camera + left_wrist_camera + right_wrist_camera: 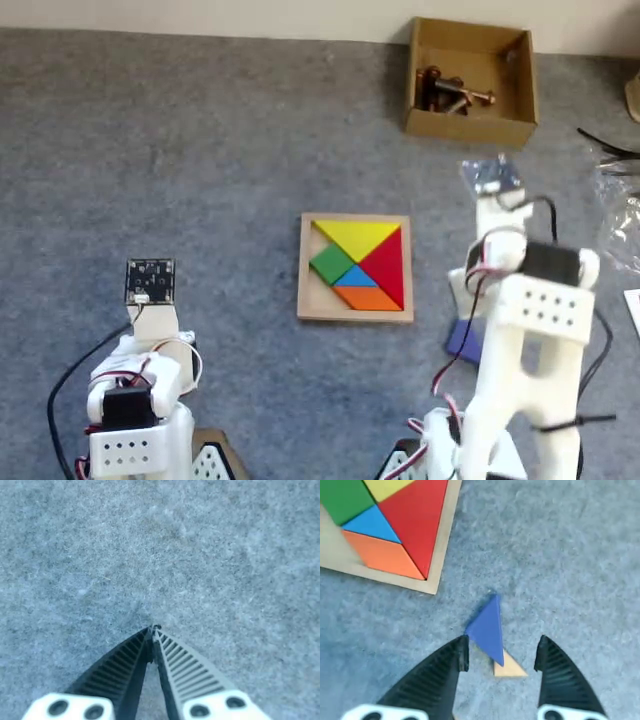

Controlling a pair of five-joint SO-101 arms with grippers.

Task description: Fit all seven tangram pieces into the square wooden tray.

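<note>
The right gripper (502, 645) hangs with fingers spread wide around the blue triangle (486, 630), which lies partly over a small tan triangle (509, 669) near the wooden tray (442, 555), so a squeeze might catch both or skid them; the left gripper (152, 630) is pinched closed, empty.

Wooden tray (306, 270) flat on the carpet (200, 150) holds a yellow triangle (357, 238), red triangle (386, 265), green square (331, 263), light blue triangle (355, 277) and orange piece (366, 297) — outside, near it, a dark blue triangle (487, 629) touches a tan triangle (509, 669).
</note>
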